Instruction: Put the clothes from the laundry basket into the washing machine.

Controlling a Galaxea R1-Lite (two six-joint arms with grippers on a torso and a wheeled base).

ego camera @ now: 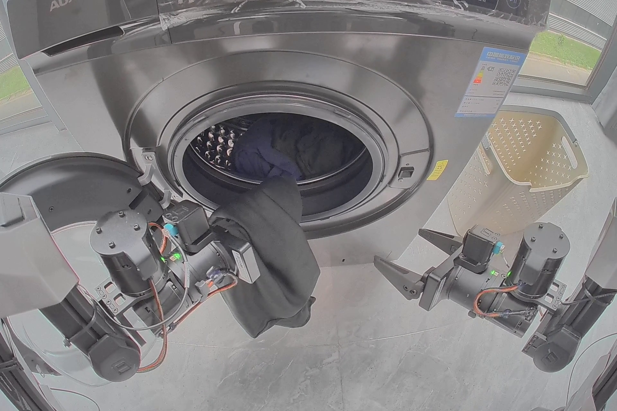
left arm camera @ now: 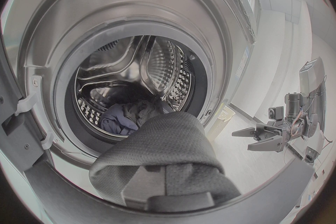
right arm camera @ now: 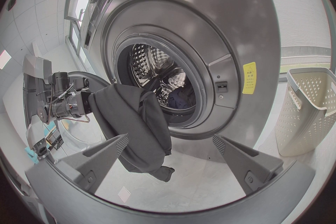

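Left tool (ego camera: 244, 258): clamped on dark grey garment (ego camera: 276, 264), fingertips hidden.
Right tool (ego camera: 398, 246): spread wide, nothing held.
Washing machine (ego camera: 418, 110): blue label (ego camera: 491, 81), yellow sticker (ego camera: 438, 169).

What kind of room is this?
Probably a laundry room. There's a washing machine with clothes in its drum, a dark garment at its opening, and a cream laundry basket beside it.

My left arm is lower left in the head view with the wrist angled up-right. The left end effector (ego camera: 244, 261) is clamped on a dark garment (ego camera: 276, 264) that covers its fingers. My right arm is lower right; the right end effector (ego camera: 400, 250) points left, jaws spread wide.
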